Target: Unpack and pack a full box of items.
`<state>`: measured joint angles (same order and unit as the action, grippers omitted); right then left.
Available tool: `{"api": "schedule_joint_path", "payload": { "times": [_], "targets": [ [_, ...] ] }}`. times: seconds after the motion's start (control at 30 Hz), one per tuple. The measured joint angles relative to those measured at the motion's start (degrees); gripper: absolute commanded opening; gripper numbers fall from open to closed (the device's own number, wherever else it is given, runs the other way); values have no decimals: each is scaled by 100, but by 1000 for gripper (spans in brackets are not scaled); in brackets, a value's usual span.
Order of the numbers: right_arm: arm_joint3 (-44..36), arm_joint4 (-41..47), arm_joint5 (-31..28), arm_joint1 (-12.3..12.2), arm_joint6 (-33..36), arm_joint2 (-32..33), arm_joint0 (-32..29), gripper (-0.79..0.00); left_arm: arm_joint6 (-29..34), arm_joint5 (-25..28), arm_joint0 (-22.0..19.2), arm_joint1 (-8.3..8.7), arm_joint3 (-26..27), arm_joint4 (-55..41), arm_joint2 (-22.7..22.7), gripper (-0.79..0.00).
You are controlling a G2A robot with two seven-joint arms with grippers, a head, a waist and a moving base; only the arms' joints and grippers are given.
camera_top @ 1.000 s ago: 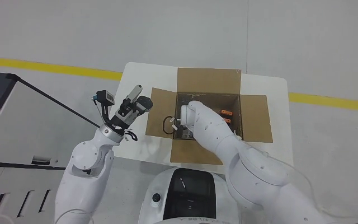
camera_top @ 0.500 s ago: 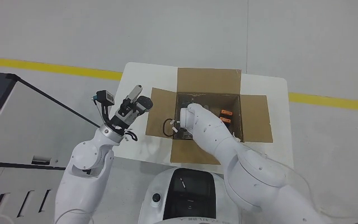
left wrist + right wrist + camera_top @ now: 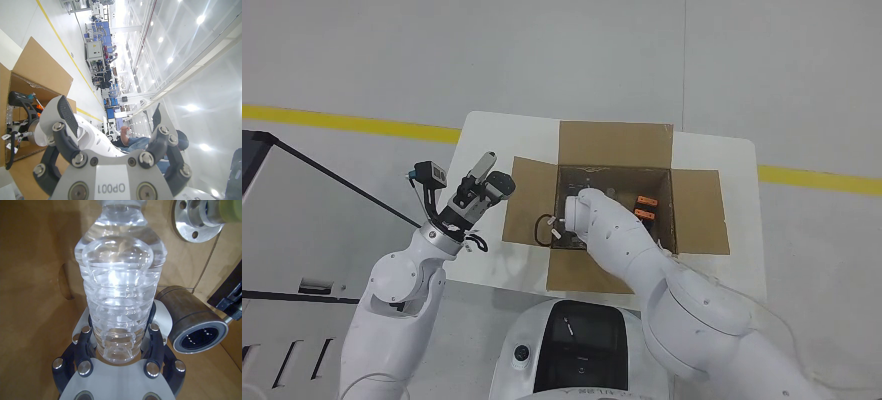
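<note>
Left tool (image 3: 111,111): fingers spread wide, raised above the worktop's left edge, well apart from the box.
Worktop (image 3: 492,135): white, beneath the left tool; it carries the box.
Box (image 3: 697,210): brown cardboard with its flaps folded out, right of the left tool; the right arm reaches down into it.
Right tool (image 3: 121,321): inside the box, clamped around the bottle's lower body.
Bottle (image 3: 119,275): clear ribbed plastic, extending away from the right tool.
Metal cylinder (image 3: 191,321): just beside the right tool's finger.
Silver flange (image 3: 196,222): farther off, past the cylinder.
Orange parts (image 3: 645,207): in the box, right of the right arm.
</note>
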<state>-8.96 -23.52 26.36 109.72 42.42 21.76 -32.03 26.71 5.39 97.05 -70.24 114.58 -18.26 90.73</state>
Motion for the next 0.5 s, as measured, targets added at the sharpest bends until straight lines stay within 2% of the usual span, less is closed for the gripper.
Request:
{"api": "schedule_joint_path", "payload": {
  "times": [0.27,0.33,0.4,0.47,0.5],
  "targets": [
    [-15,-8,-64,-8,-375,105,-45,-329,0,0,0,0,0,0,0,0],
    [-21,-34,-28,-3,-436,120,-47,-323,0,0,0,0,0,0,0,0],
    [-15,-56,1,0,-477,133,-46,-271,0,0,0,0,0,0,0,0],
    [-6,-67,-11,1,-498,154,-39,-111,0,0,0,0,0,0,0,0],
    [1,-80,-19,1,-503,164,-37,-74,0,0,0,0,0,0,0,0]
  ]
}}
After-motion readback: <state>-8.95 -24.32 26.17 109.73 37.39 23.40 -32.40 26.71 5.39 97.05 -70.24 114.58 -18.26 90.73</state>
